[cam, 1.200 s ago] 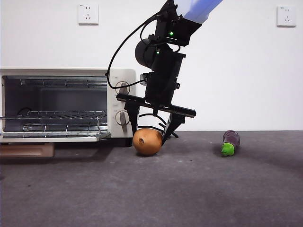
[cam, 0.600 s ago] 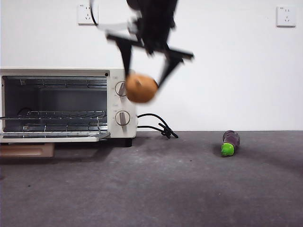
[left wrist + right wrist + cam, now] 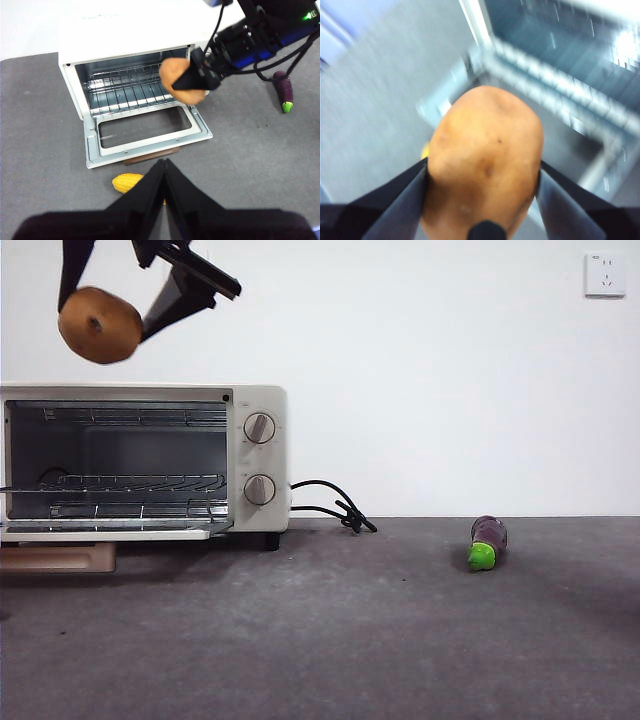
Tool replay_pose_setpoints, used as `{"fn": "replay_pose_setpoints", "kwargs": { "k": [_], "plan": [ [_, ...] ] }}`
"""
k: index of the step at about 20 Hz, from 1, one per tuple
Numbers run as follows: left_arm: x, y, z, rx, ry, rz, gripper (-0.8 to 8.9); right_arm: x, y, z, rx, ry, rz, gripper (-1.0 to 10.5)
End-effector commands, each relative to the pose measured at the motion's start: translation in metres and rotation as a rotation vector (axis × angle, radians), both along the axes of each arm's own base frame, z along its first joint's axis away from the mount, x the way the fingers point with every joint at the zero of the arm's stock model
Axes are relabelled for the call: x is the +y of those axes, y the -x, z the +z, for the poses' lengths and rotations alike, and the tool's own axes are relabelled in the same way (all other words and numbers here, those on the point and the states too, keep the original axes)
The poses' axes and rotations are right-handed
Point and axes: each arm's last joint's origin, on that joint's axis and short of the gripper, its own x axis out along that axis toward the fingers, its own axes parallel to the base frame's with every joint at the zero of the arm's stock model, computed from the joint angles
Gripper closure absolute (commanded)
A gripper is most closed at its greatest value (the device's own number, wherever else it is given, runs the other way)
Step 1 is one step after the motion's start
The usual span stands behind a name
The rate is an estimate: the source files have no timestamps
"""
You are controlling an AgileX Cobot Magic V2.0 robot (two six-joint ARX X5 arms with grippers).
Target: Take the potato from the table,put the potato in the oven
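Above the oven [image 3: 140, 460] | I've got the potato [image 3: 99, 325] clamped in my right gripper [image 3: 110, 310], high over the open door | left gripper [image 3: 164, 172] waiting, jaws together | risk: smooth skin slips, or it clips the top edge going down

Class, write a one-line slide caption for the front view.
Right end effector holds the potato above the open oven; eggplant lies on the table.
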Motion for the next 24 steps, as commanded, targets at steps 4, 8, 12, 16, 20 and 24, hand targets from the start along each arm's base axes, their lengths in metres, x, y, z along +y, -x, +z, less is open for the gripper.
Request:
{"fn": "replay_pose_setpoints", "kwargs": {
  "k": [4,8,12,16,20,24],
  "plan": [
    [0.0,0.001,-0.001,-0.008,-0.008,-0.005,8.18,0.013,-0.018,-0.041,0.022,0.065,0.008,9.5],
    [0.0,0.001,-0.001,-0.008,-0.008,-0.005,8.18,0.023,-0.03,-0.056,-0.026,0.03,-0.023,9.5],
    [0.0,0.0,0.0,-0.007,-0.009,-0.005,8.18,0.026,-0.044,-0.077,-0.042,0.047,-0.066,9.5],
    [0.0,0.0,0.0,-0.007,-0.009,-0.005,8.19,0.028,-0.06,-0.101,-0.047,0.049,-0.091,9.5],
    [0.0,-0.001,0.0,-0.003,-0.01,-0.004,8.18,0.023,-0.076,-0.106,-0.102,0.041,-0.138,9.5],
    [-0.001,-0.004,0.0,0.004,-0.011,-0.004,8.19,0.018,-0.086,-0.102,-0.134,0.008,-0.168,9.5]
  ]
}}
